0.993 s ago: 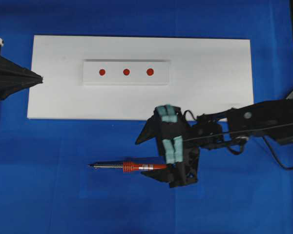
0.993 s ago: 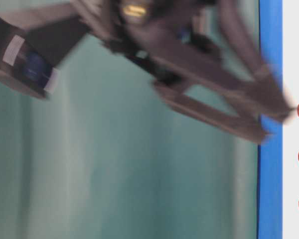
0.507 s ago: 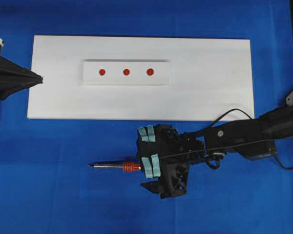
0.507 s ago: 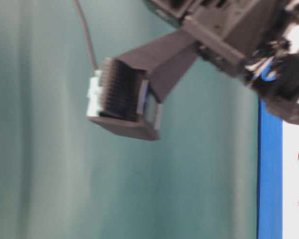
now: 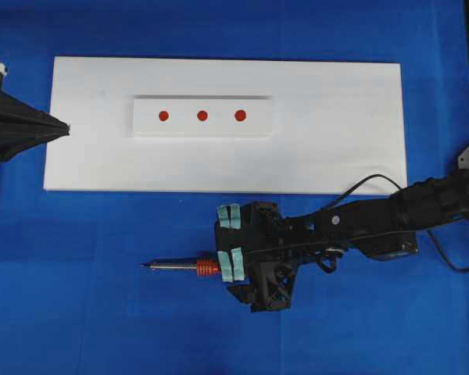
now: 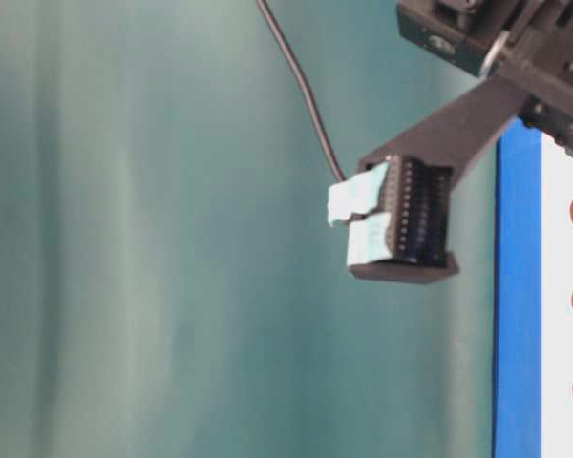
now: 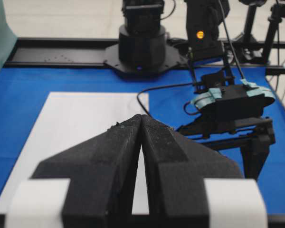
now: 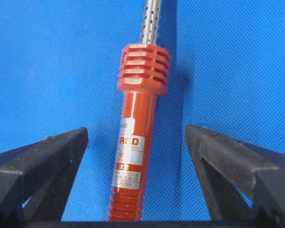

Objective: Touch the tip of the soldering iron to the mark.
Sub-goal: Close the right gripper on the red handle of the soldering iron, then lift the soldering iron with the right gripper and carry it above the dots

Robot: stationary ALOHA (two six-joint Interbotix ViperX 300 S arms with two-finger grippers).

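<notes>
The soldering iron [image 5: 189,267] lies on the blue mat, its tip [image 5: 143,266] pointing left. In the right wrist view its red ribbed handle [image 8: 135,142] runs up the middle, with the silver shaft [image 8: 151,21] beyond. My right gripper [image 5: 225,242] is open and straddles the handle, with a gap between the handle and each finger [image 8: 47,156]. Three red marks [image 5: 202,116] sit in a row on a raised white strip. My left gripper [image 5: 62,127] is shut and empty at the white board's left edge, seen close up in the left wrist view [image 7: 141,118].
The strip lies on a large white board [image 5: 336,133], on blue matting. A black cord [image 6: 301,86] trails away from the right arm. The right arm's base [image 7: 142,45] stands at the far end of the table in the left wrist view.
My right gripper has moved down over the iron's handle. The iron and the left gripper have stayed put.
</notes>
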